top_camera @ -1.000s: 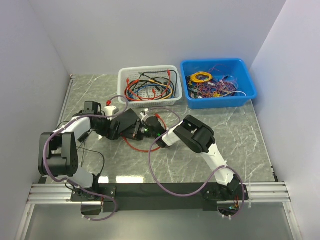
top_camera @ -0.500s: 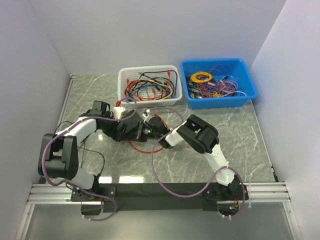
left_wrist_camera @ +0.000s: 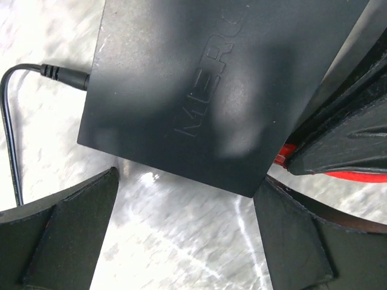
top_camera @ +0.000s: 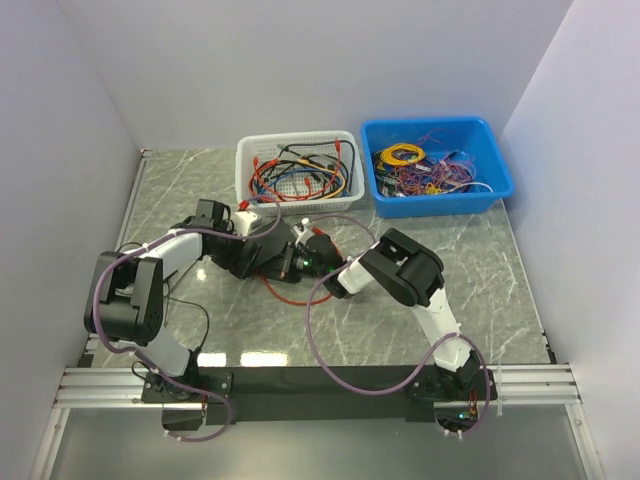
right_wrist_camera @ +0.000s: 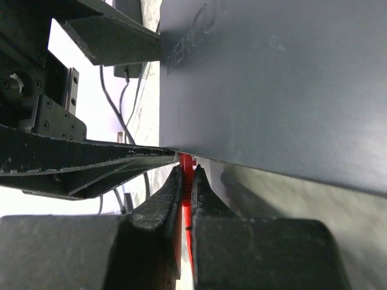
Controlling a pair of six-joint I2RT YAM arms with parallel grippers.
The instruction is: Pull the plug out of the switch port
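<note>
Firstly, right pincer (right_wrist_camera: 186, 174): clenched, its fingers pressed together on the red plug (right_wrist_camera: 185, 162), which sits right at the edge of the switch (right_wrist_camera: 272, 78).

Left pincer (left_wrist_camera: 184, 193): released, its fingers spread wide to either side of one end of the switch, grasping nothing (whether either finger touches the casing cannot be told).

Switch: flat matte-black box with raised lettering on its top face. It lies on the table (top_camera: 480, 260) between the two pincers, left of middle and just in front of the white mesh basket (top_camera: 246, 170).

Black cable (left_wrist_camera: 60, 75): plugged into the switch's side, curving away over the marble-patterned surface.

Red cable (top_camera: 283, 297): loops on the table at the near side of the switch.

Basket: holds tangled red, black and yellow cables.

Blue bin (top_camera: 440, 206): right of the basket, also holding mixed wires.
</note>
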